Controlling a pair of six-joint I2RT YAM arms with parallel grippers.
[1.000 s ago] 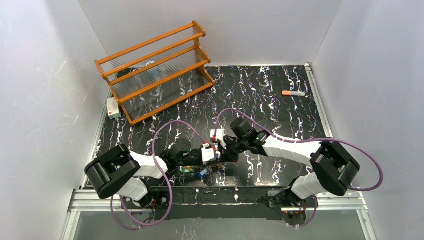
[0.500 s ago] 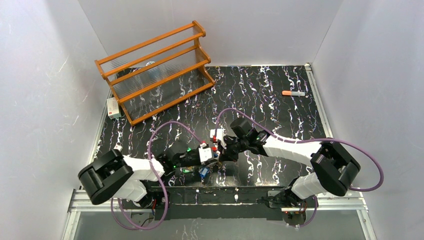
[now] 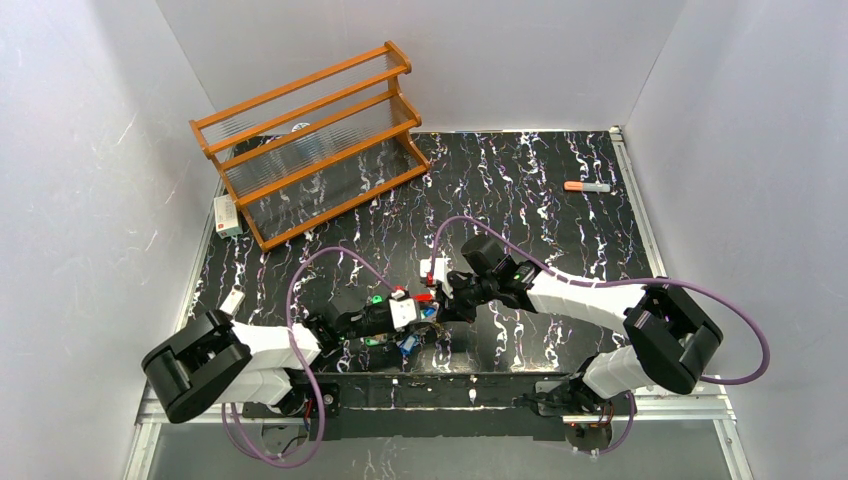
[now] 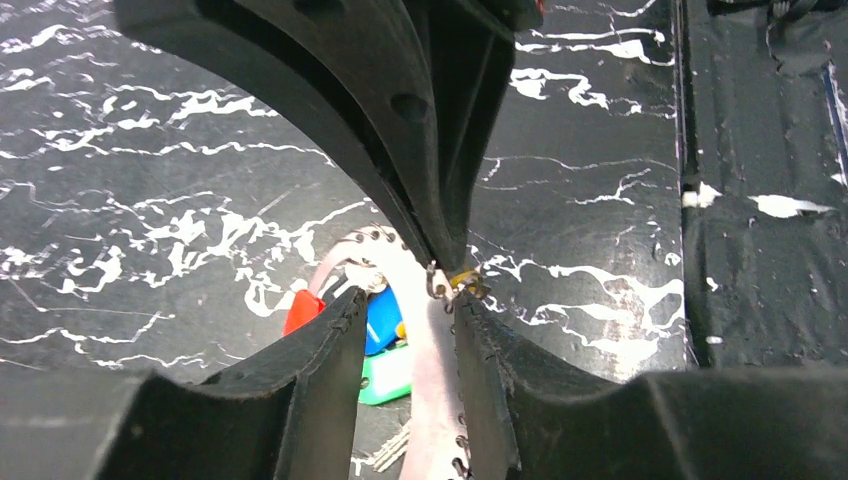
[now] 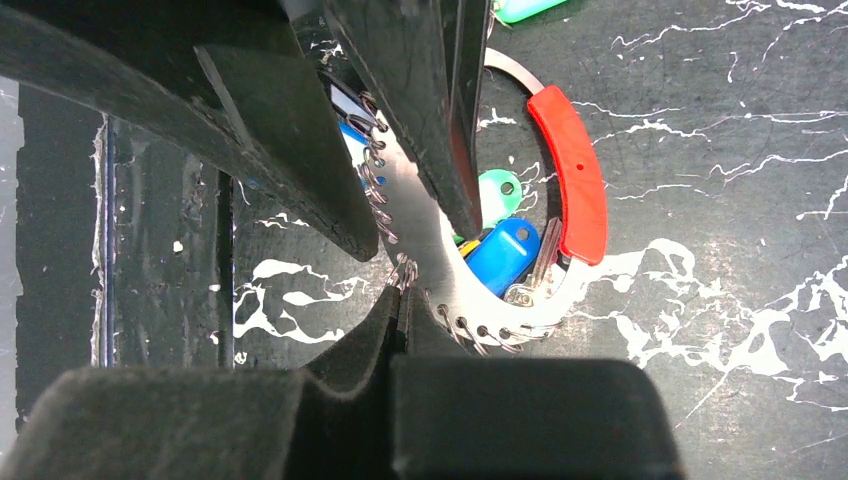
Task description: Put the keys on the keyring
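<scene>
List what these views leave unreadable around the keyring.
- Top view: left tool and right tool cover most of the keyring; keys too small to count.
- Left wrist: left tool's fingers hide the keyring's lower run; bottom edge crops it.
- Right wrist: right tool's fingers cover their own pinch point; top edge crops a green tag.

table [image 3: 520, 180]: black with white marble veining, white walls on three sides
rack [image 3: 310, 145]: orange wood, three stepped tiers with clear ribbed shelves, standing askew at 10 o'clock
small box [image 3: 227, 215]: white with red and green print, just beside the rack's left end, 9 o'clock edge
marker [image 3: 587, 186]: orange cap, lying flat at 2 o'clock, well apart from the rack
white scrap [image 3: 232, 301]: small, at the 8 o'clock edge
</scene>
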